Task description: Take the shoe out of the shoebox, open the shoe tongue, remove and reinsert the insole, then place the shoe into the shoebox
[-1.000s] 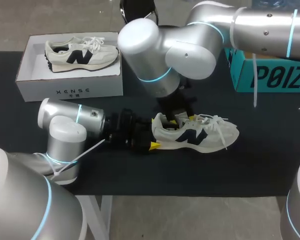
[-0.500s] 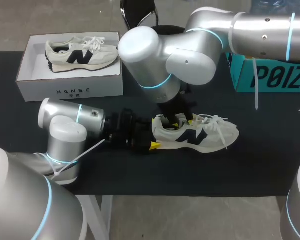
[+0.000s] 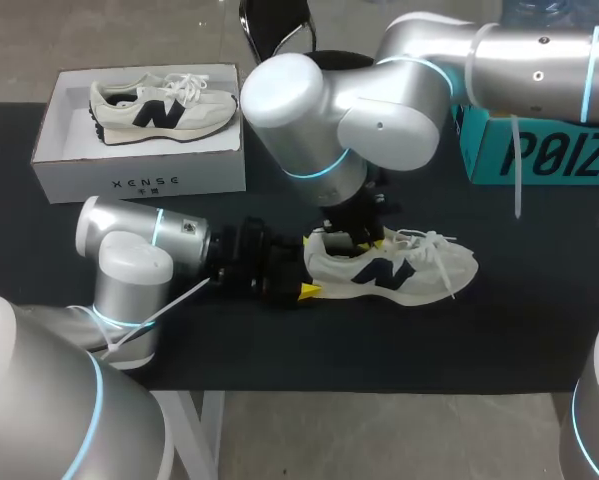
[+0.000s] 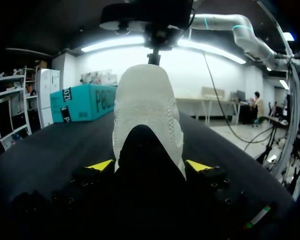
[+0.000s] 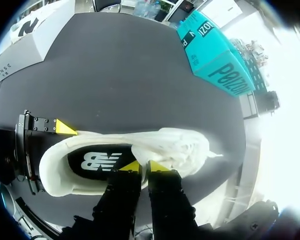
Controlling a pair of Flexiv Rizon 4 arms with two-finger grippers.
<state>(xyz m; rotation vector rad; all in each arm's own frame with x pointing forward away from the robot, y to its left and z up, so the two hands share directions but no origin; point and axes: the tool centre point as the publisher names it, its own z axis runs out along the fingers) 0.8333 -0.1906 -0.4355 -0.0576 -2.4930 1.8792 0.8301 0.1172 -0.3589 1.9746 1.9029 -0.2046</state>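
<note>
Down in the mouth of the shoe (image 3: 399, 270), the right fingers (image 5: 131, 166) are drawn nearly together, with only a slit between the yellow tips. They sit at the front of the opening, where the dark insole (image 5: 97, 161) meets the bunched tongue (image 5: 175, 147) and laces. Whether they nip anything there is hidden. The left fingers (image 4: 99, 165) clamp the heel, one tip pressed to each side, so the shoe is braced from its 9 o'clock end. It lies on the counter (image 3: 479, 330) just 4 o'clock of centre in the head view, sole down, toe pointing to 3 o'clock.

Judging by this, the shoe is already out and the tongue looks pushed forward, while the insole is still flat inside. The step in hand seems to be getting hold of the insole. The next move probably calls for a firm pinch on its edge. Then comes a lift up and back toward the heel, with the left fingers keeping the shoe from sliding.

Farther out, the shoebox (image 3: 139, 180) stands at 10 o'clock, well apart, with a second shoe (image 3: 164, 108) lying in it. A teal box (image 3: 539, 150) sits at 2 o'clock.
</note>
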